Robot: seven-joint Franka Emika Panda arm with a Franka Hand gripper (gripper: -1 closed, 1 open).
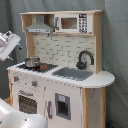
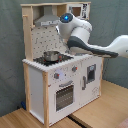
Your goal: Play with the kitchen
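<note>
The kitchen (image 1: 60, 65) stands upright in the middle of both exterior views, on a wooden floor (image 2: 100, 112) of light boards, against a grey curtain (image 2: 10, 50). Its back faces the curtain, so the oven door, knobs and worktop are open to the arm.

The arm (image 2: 82, 37) reaches in from the second exterior view's right, with its wrist at hood height. This places the tool end in front of the stovetop (image 1: 37, 66) and sink (image 1: 72, 73), where the movable items are. In the first exterior view the arm's white end shows at the left edge, beside the stove. The jaws are open.

A small metal pot (image 2: 50, 56) sits on the stovetop, centred on a burner, apparently ready for lifting or shifting. The black faucet (image 1: 84, 59) stands behind the sink. The microwave (image 1: 73, 23) sits on the top shelf next to the hood (image 1: 39, 25). A white rounded surface fills the first exterior view's lower left corner; its identity is unclear.
</note>
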